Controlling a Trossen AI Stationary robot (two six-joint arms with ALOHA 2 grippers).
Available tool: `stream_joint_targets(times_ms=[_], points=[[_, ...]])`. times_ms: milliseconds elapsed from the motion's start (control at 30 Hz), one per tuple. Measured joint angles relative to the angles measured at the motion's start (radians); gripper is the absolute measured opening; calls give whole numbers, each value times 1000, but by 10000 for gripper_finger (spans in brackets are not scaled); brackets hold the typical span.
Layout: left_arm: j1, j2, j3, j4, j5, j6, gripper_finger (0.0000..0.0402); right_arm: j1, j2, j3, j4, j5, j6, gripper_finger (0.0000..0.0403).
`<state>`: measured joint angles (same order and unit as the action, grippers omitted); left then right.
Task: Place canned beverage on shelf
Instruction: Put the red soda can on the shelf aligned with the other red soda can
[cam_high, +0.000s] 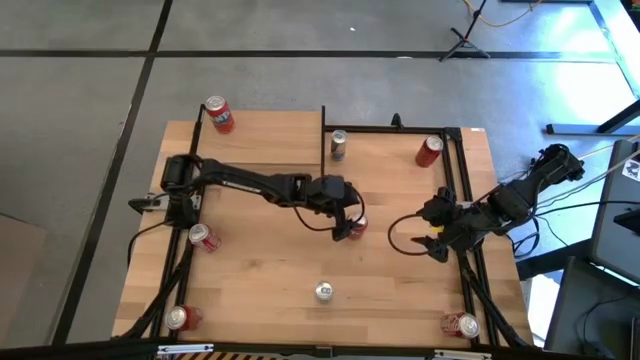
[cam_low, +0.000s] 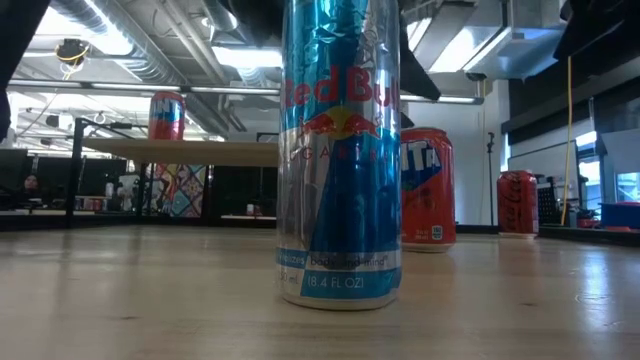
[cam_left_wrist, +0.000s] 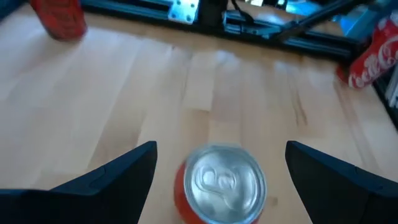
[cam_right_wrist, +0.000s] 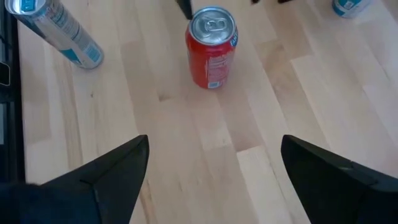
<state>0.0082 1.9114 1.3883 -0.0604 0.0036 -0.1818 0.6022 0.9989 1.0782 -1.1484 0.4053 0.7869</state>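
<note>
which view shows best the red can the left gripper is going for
The left wrist view: the upright red can with a silver top sits between the open left gripper fingers. High view: partly hidden by the gripper. Right wrist view: its side. Low view: partly hidden.

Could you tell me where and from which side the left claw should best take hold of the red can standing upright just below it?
Grip the red can around its round side wall, just under the silver lid, coming straight down from above. It stands upright with bare tabletop all round, and the left claw already hangs open with one finger on either side, so a vertical descent looks likely to clear the rim.
</note>
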Motion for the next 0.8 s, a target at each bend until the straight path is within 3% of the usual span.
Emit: stream_joint_targets(times_ms=[533, 800], points=[[-4, 111, -1, 36, -11, -34, 340, 0, 0, 0, -5, 4, 1, 353], [-5, 108, -1, 39, -68, -164, 264, 0, 0, 0, -5, 3, 1, 353]])
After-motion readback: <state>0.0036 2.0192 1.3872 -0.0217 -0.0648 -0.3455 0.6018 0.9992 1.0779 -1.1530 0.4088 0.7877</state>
